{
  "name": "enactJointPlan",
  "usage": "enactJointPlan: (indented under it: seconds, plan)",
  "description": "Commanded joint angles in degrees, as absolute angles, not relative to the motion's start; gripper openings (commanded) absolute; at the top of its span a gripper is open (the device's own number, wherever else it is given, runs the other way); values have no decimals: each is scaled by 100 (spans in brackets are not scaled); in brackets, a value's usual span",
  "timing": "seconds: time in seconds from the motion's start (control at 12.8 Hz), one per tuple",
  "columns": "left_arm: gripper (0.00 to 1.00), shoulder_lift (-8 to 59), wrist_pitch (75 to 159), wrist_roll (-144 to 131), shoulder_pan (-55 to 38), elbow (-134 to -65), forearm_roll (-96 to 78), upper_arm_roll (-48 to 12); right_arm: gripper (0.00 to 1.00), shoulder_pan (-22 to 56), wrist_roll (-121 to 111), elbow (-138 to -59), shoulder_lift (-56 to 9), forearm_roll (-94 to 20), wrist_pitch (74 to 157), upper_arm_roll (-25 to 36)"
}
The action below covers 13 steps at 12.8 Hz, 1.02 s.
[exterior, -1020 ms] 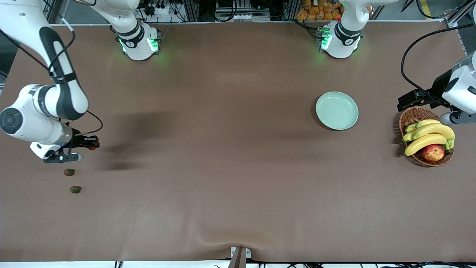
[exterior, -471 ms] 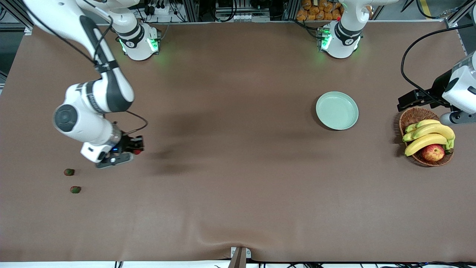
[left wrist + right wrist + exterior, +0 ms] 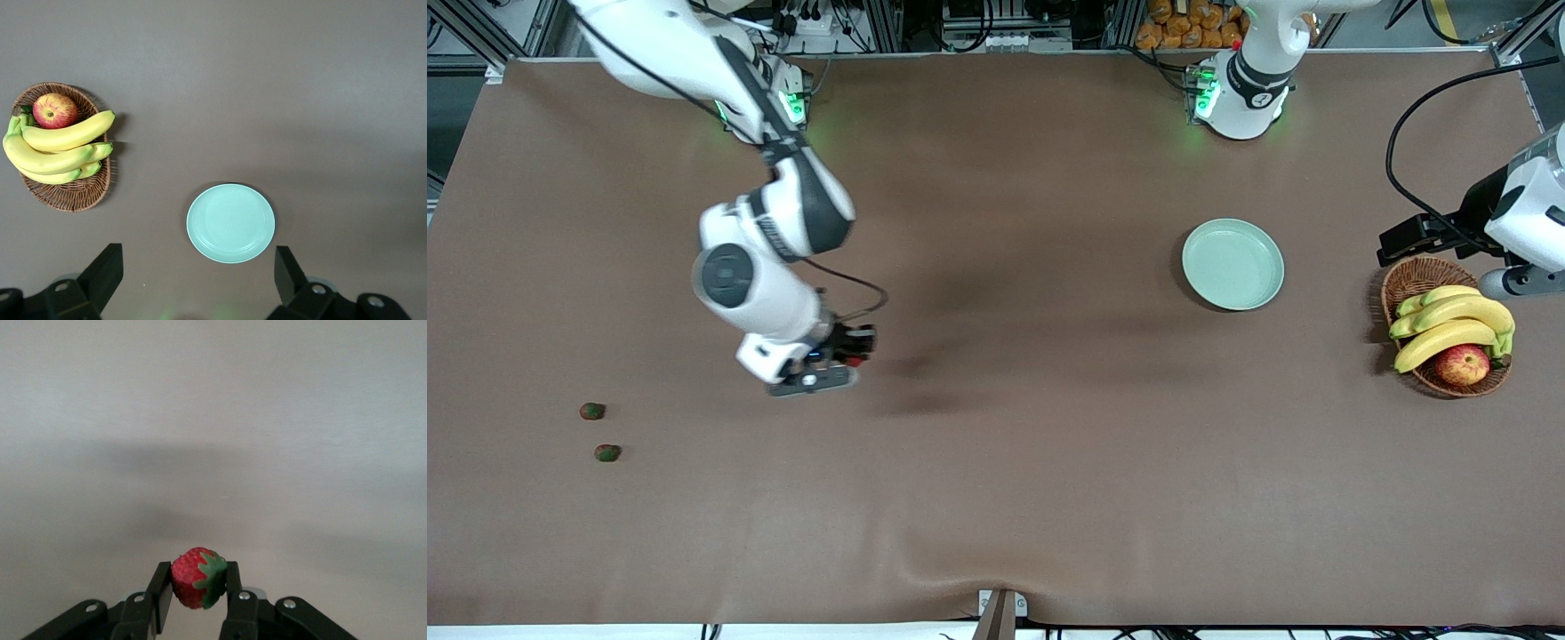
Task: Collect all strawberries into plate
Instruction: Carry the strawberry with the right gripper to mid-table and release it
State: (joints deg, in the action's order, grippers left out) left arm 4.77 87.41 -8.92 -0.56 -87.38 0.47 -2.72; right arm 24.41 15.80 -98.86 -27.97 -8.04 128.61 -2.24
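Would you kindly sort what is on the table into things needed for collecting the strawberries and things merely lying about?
Needed:
- strawberry held shut in the right gripper, in the air over bare table
- two strawberries at the right arm's end
- mint-green plate

Lying about:
- wicker basket holding bananas and an apple; the open left gripper waits above

1. No text, label, brand, number or sign can be read in any of the views.
2. Faint lettering is seen on the right arm's [image 3: 774, 222] wrist segment, but it cannot be made out.
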Motion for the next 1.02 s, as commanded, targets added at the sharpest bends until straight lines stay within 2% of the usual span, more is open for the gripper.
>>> enactJointPlan:
  seconds: [0.0, 0.24, 0.55, 0.78, 0.86, 0.94]
  plan:
    - [100, 483, 8701, -791, -35, -8684, 62, -290, 0, 2916, 2510, -9160, -3373, -896, 12823, -149]
    - [100, 483, 8701, -791, -35, -8684, 27, -290, 0, 3496, 3706, -8712, -3901, -861, 13120, -149]
    - [100, 483, 8701, -791, -26, -8684, 26, -290, 0, 4042, 4612, -8527, -4516, -870, 14236, -149]
    - [100, 483, 8701, -800, -35, -8675, -78, -290, 0, 4367, 5236, -8070, -4956, -861, 14291, -149]
    - [100, 483, 8701, -800, -35, -8684, -96, -290, 2, 4438, 5299, -7981, -5061, -844, 14291, -141]
    - [100, 483, 8701, -800, -44, -8684, -97, -290, 21, 4447, 5300, -7963, -5089, -844, 14291, -141]
